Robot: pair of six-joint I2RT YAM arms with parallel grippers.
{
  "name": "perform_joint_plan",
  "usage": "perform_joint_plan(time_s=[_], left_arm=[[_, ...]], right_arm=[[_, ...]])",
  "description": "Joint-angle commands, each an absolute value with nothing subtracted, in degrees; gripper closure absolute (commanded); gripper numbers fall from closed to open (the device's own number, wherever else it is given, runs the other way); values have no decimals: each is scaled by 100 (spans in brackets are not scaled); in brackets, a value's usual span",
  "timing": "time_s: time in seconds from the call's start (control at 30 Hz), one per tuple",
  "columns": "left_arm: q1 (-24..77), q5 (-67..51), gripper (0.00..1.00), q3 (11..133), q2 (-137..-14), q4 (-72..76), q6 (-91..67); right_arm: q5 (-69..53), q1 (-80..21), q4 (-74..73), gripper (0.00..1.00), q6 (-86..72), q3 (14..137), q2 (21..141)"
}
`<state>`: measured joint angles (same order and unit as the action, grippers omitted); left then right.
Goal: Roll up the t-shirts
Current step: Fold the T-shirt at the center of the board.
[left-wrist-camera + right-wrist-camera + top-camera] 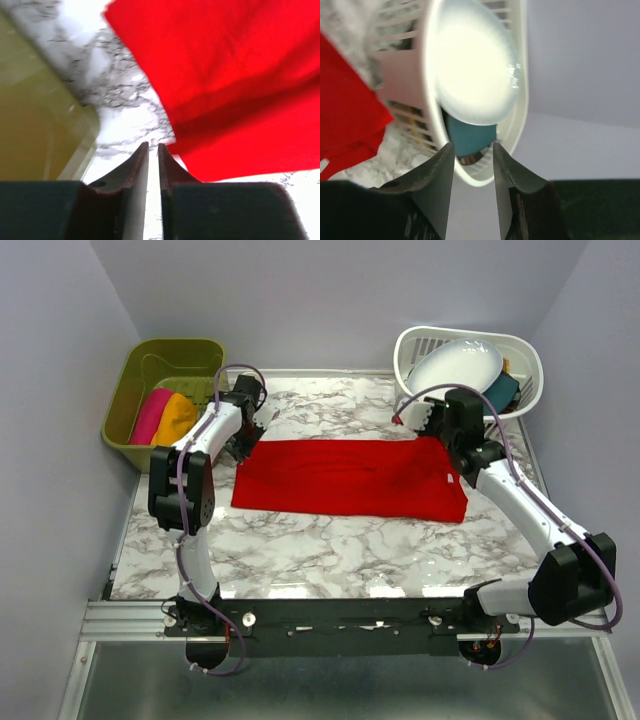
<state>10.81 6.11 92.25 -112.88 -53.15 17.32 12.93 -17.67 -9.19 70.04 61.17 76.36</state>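
- Across the middle of the marble table (330, 550) the red t-shirt (350, 478) lay folded into a long flat band running left to right, its far edge fairly straight and its near edge slanting a little.
- At the band's far left corner sat the left gripper (153, 146), low over the marble. Its jaws stood only a sliver apart with bare tabletop showing through the slit, and no cloth between them. The red corner lay just beside the tips, and I could not tell whether it touched them.
- At the far right corner the right gripper (472, 145) hung above the cloth. Its jaws were parted to a moderate gap, holding nothing, and pointed toward the basket beyond.
- Off the far left corner of the table stood a green bin (125, 400) with a pink t-shirt (150, 415) and an orange t-shirt (178, 418) bundled side by side inside it.
- Off the far right corner stood a white basket (525, 350) holding a tilted white bowl (460, 365), with a teal dish (502, 390) tucked partly behind it.
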Motion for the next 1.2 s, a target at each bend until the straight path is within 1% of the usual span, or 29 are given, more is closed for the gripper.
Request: perform_joint_plan(time_s=[0.0, 0.03, 0.1, 0.13, 0.17, 0.2, 0.23, 0.33, 0.37, 0.4, 0.43, 0.47, 0.53, 0.57, 0.7, 0.97, 1.17], left_arm=[[1028, 564, 74, 9037, -9900, -4879, 1766], [1028, 301, 74, 8913, -9783, -4852, 1836], [1028, 36, 75, 8519, -9651, -4878, 2091], [1037, 9, 75, 8360, -9598, -4878, 2161], [1028, -296, 76, 8237, -9615, -4913, 2223], [1037, -447, 80, 7974, -9633, -4991, 2406], [1037, -518, 81, 7815, -9659, -4957, 2452], [1037, -720, 88, 7357, -9720, -4808, 2671], [1037, -773, 90, 7287, -9747, -4782, 2724], [1037, -843, 95, 7251, -9773, -4773, 2786], [1037, -879, 99, 7207, -9843, -4772, 2864], [1037, -914, 100, 7207, -9879, -4799, 2917], [1037, -975, 100, 7207, -9984, -4834, 2970], [1037, -976, 100, 7207, -10028, -4825, 3023], [1037, -897, 100, 7286, -10309, -4860, 3102], [1037, -739, 100, 7339, -10766, -4711, 3085], [1037, -607, 100, 7286, -10951, -4641, 3129]], right_arm=[[1471, -1714, -1702, 53, 6117, 7163, 7085], [1294, -1705, -2271, 53, 6265, 6946, 6910], [1013, -1688, -2573, 53, 6336, 6488, 6376], [602, -1670, -3141, 53, 6494, 6312, 6233], [432, -1661, -3381, 55, 6521, 5919, 6110], [204, -1661, -3697, 55, 6574, 5819, 5882], [-242, -1661, -4135, 56, 6583, 5688, 5802], [-676, -1661, -4892, 58, 6697, 5336, 5870], [-712, -1652, -5035, 62, 6741, 5283, 5984], [-729, -1652, -5149, 65, 6715, 5221, 6090], [-799, -1635, -5272, 67, 6680, 5212, 6326], [-826, -1591, -5334, 71, 6688, 5195, 6433], [-852, -1582, -5457, 76, 6706, 5238, 6661], [-844, -1565, -5467, 80, 6723, 5256, 6888], [-572, -1486, -5423, 86, 6837, 5265, 7391], [-413, -1143, -5282, 89, 7145, 5317, 8129], [-255, -871, -5098, 89, 7391, 5405, 8709]])
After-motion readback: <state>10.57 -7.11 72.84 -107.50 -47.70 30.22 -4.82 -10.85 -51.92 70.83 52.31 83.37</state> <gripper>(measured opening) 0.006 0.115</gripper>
